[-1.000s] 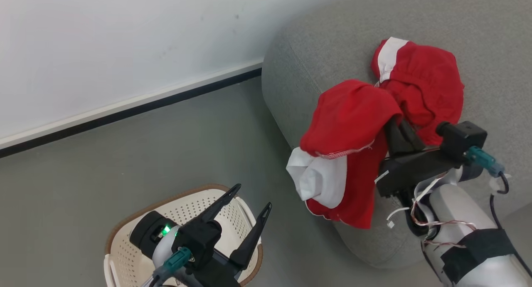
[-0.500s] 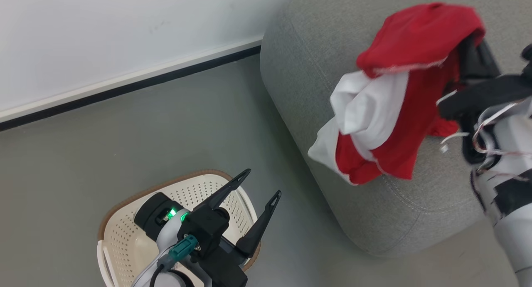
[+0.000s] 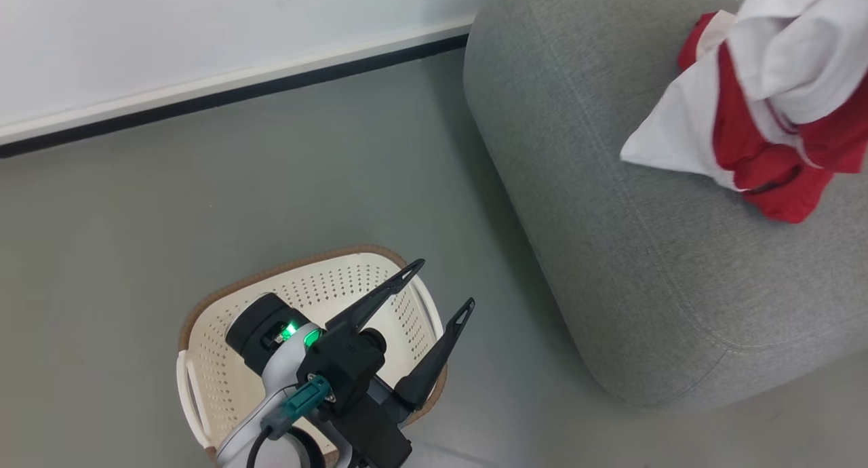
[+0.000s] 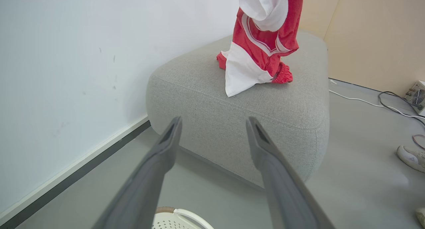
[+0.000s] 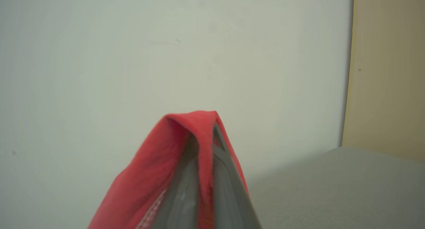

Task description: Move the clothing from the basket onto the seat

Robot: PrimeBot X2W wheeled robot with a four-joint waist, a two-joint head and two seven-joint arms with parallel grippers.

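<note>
Red-and-white garment [image 4: 262,46] now hangs over the top of the grey seat [image 3: 610,251], its white corner just brushing the upholstery. A second ago the same bundle was draped down the seat's front edge. It has since been lifted up and carried further in over the cushion, though the head camera swung too, so part of that shift is only the view moving. A smaller red piece [image 4: 283,77] with a gathered hem seems to lie on the seat just behind it; I cannot tell if it is separate.

From the wrist, the right gripper [image 5: 207,136] has its jaws clenched on a fold of the red cloth, which is draped over both fingers. The left gripper [image 3: 444,285] has not moved relative to the basket [image 3: 271,273]. It hovers above it with jaws spread wide, holding nothing. What shows of the basket's perforated inside is bare plastic, and the left arm hides the rest.

To my eye the carry is nearly finished. The garment sits over the seat rather than its rim, so letting go here should land it safely, and the left arm looks ready for anything remaining in the basket.
</note>
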